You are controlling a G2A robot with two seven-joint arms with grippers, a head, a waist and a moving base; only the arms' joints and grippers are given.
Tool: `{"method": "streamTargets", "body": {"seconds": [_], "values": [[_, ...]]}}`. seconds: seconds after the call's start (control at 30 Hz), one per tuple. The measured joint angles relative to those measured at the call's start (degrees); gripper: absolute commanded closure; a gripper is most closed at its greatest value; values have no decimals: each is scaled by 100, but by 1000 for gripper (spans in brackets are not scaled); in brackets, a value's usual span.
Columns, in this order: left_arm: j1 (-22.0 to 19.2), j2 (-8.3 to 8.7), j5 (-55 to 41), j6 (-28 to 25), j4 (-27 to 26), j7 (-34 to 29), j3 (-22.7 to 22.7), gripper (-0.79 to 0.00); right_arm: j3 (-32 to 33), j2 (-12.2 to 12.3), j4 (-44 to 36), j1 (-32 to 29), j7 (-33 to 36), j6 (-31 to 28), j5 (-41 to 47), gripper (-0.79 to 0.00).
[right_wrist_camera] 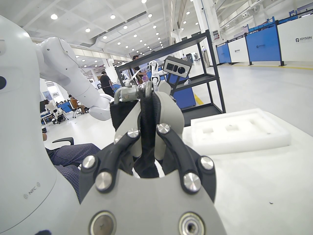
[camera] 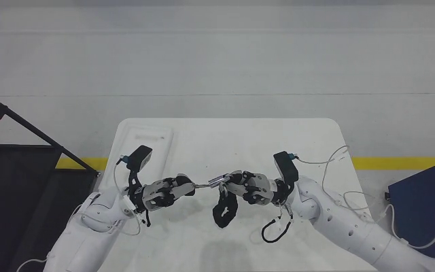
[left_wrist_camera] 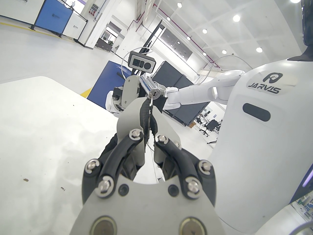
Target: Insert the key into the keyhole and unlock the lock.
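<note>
The left gripper (left_wrist_camera: 148, 110) is closed on the key (camera: 199, 184); the right gripper (right_wrist_camera: 146, 99) clamps the lock (left_wrist_camera: 149, 86), at 3 o'clock from the key. The tip meets the keyhole (left_wrist_camera: 154, 95); how deep, I cannot tell. Better to keep the blade aligned with the slot, push straight, then turn gently. Logos stand on the barrier panels (left_wrist_camera: 55, 15) behind

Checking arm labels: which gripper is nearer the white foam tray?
Left. The left gripper is close to the foam tray, on its robot side; the right gripper is farther off, past the left one, mid-table.
</note>
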Motion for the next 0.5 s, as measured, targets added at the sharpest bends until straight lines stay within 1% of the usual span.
{"method": "streamTargets", "body": {"seconds": [0.5], "values": [[112, -54, 92, 0, -88, 0, -164, 0, 0, 0, 0, 0, 0, 0, 0, 0]]}}
